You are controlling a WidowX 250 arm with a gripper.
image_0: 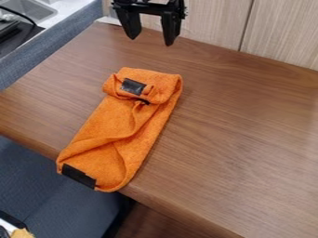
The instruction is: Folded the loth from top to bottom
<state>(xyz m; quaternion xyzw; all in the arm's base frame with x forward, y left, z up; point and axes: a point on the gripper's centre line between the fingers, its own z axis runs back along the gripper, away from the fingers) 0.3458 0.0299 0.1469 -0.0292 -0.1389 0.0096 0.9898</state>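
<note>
With the claw (150,41) parted and empty, the orange cloth (99,125), lying on the table (242,139) in front of the claw, is best pinched through its layers at the claw-side end, then carried low toward the farther end.

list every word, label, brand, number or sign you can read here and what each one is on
No text can be read anywhere.
Upper black patch on the orange cloth: the patch may carry faint marks, too small to read.
Lower black patch, at the cloth's near end: no readable text.
Gripper: no readable text.
Wooden table: no text or sign seen.
</note>
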